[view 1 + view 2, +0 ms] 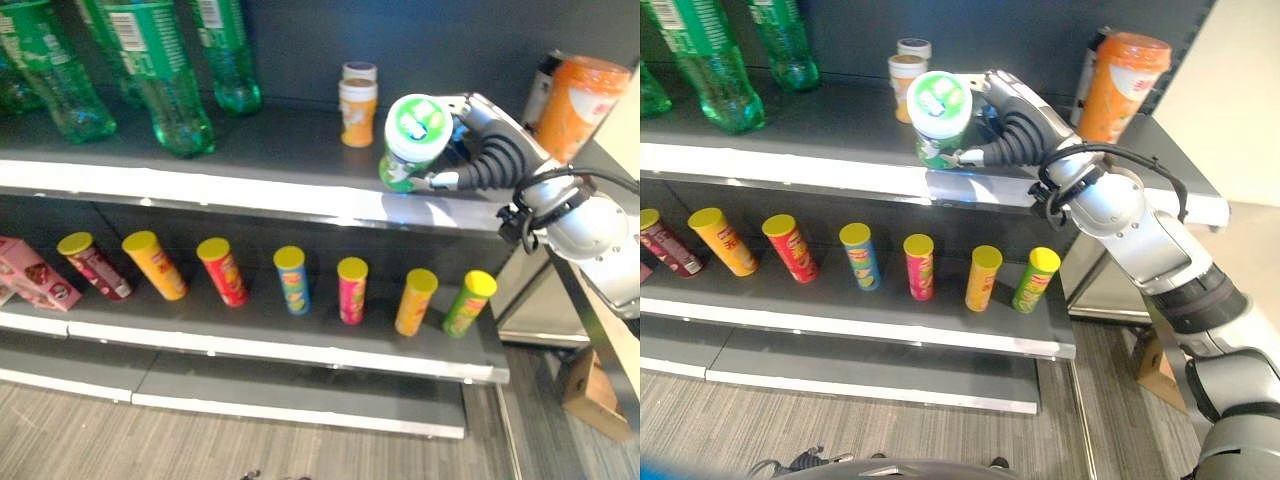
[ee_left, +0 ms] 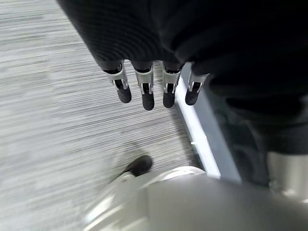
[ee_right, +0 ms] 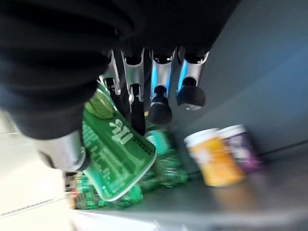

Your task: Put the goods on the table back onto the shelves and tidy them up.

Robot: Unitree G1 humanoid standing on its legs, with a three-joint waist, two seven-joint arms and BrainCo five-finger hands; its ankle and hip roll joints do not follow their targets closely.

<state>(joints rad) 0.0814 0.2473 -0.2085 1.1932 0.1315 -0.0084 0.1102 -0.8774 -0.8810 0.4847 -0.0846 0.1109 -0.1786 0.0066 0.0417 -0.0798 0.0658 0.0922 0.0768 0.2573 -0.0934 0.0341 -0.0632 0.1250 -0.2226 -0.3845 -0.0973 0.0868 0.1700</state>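
A green canister [image 1: 412, 140] with a white lid is held tilted over the front of the upper shelf [image 1: 250, 190], its lid leaning forward. My right hand [image 1: 480, 150] reaches in from the right, fingers and thumb curled round the canister's side [image 3: 113, 154]. Behind it on the same shelf are a small orange cup [image 1: 357, 112] and a purple one [image 3: 240, 144]. My left hand [image 2: 144, 89] hangs over the grey floor with its fingers straight and nothing in it.
Green bottles [image 1: 160, 80] fill the upper shelf's left part, and a large orange can [image 1: 580, 105] stands at its right end. On the lower shelf [image 1: 300, 345] is a row of several yellow-lidded tubes [image 1: 291, 280], with a pink box [image 1: 30, 275] at the left. A cardboard box [image 1: 595, 395] sits on the floor.
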